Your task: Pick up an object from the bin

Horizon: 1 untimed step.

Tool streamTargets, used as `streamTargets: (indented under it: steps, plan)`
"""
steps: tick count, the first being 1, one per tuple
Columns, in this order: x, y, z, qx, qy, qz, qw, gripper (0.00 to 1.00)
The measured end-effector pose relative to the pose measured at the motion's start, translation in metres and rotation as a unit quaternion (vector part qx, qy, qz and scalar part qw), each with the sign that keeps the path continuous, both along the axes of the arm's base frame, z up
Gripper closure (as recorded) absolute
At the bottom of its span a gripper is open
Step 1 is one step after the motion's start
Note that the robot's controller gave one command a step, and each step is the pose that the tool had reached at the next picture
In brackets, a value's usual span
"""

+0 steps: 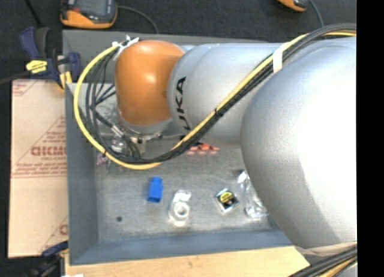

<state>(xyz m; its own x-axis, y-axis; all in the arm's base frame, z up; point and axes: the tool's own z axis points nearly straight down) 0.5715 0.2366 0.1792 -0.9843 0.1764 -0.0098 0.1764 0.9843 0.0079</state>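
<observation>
Camera view from above: at the upper left of the bin (81,210) sits the wrist's orange cover (144,81), with the gripper (124,141) beneath it, too hidden to tell whether it is open or closed, or what lies under it. Nearest, toward the front wall and apart from it, lies a blue block (155,190). Next come a clear ring (179,205), a black-and-yellow piece (225,199), and clear wrap (251,201) beside the arm (300,126).
</observation>
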Motion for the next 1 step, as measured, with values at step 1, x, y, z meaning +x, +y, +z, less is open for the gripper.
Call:
streamTargets:
  steps: [1]
  plan:
    - [0.0595,-0.0104,0.0886,-0.001,-0.0020,0.002,1.0000,1.00]
